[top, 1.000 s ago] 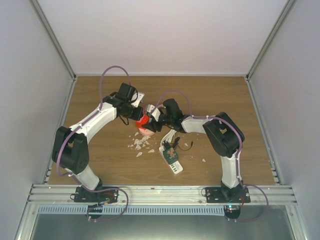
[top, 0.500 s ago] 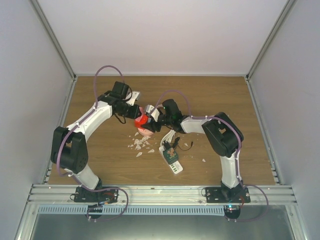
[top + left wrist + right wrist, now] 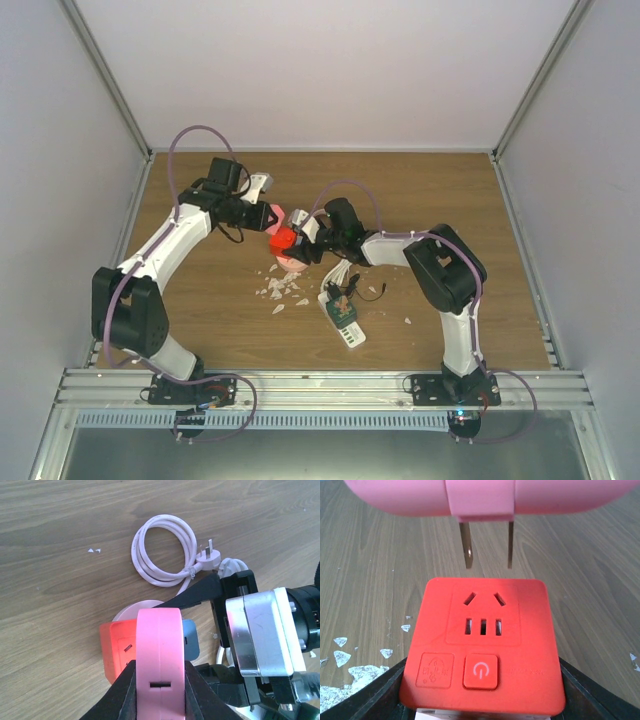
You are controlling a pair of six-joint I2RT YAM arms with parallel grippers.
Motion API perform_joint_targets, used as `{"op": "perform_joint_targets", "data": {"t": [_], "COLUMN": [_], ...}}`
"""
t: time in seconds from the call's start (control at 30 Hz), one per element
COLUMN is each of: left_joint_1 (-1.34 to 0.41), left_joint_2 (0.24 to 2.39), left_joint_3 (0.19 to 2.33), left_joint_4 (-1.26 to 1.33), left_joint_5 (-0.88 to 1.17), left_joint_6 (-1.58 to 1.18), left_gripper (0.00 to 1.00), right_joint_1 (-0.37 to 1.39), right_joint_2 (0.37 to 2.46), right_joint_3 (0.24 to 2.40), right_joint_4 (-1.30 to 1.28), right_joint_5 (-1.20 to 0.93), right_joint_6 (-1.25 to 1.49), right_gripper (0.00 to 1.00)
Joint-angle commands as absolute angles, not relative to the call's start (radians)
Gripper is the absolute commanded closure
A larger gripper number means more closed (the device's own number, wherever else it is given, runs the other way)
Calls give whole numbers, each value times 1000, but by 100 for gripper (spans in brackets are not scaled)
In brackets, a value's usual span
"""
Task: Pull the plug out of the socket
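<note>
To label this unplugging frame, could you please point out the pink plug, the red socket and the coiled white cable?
pink plug [image 3: 160, 650]: left wrist view, middle of its edge.
red socket [image 3: 482, 612]: right wrist view, on its slotted face.
coiled white cable [image 3: 137, 555]: left wrist view, coil's left side.

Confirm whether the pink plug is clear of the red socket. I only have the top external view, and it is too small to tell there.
Observer: It is clear. In the right wrist view the pink plug's two prongs hang above the red socket, with wood showing in the gap.
Operator: Report what holds the plug.
Observer: The left gripper holds it. Its wrist view shows a black finger pressed on each side of the plug.
Operator: Check the socket's grip too.
Observer: The right gripper has it, with black fingers against both sides of the cube.
</note>
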State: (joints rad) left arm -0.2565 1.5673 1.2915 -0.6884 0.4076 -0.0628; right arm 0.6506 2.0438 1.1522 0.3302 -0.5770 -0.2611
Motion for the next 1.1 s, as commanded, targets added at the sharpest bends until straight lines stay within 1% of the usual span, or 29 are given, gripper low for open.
{"op": "perform_joint_targets", "data": {"t": [0.0,0.1,0.17,0.27,0.37,0.43,0.53,0.8,0.9,1.07], "left_joint_1": [-216,-193,-176,-153,-139,-135,-123,-118,-117,-119], "left_joint_2": [1508,1483,1467,1451,1434,1426,1417,1354,1327,1292], "left_joint_3": [1254,1227,1207,1180,1166,1167,1178,1140,1112,1074], "left_joint_4": [-639,-629,-617,-605,-603,-609,-629,-611,-576,-542], "left_joint_5": [503,552,594,671,718,749,821,1009,1071,1165], "left_joint_6": [-55,-27,-14,-6,44,74,129,244,259,299], "left_gripper": [96,97,97,97,97,96,95,95,94,93], "right_joint_1": [635,629,620,610,601,592,575,512,509,510], "right_joint_2": [2075,2052,2030,1993,1944,1909,1858,1748,1685,1599], "right_joint_3": [1155,1169,1179,1195,1209,1215,1218,1214,1187,1169], "right_joint_4": [161,136,118,94,75,64,50,-53,-70,-105], "right_joint_5": [-553,-583,-629,-696,-732,-756,-800,-955,-995,-1090], "right_joint_6": [-315,-325,-332,-334,-335,-336,-339,-362,-369,-368], "right_gripper": [65,52,41,26,17,13,10,10,12,18]}}
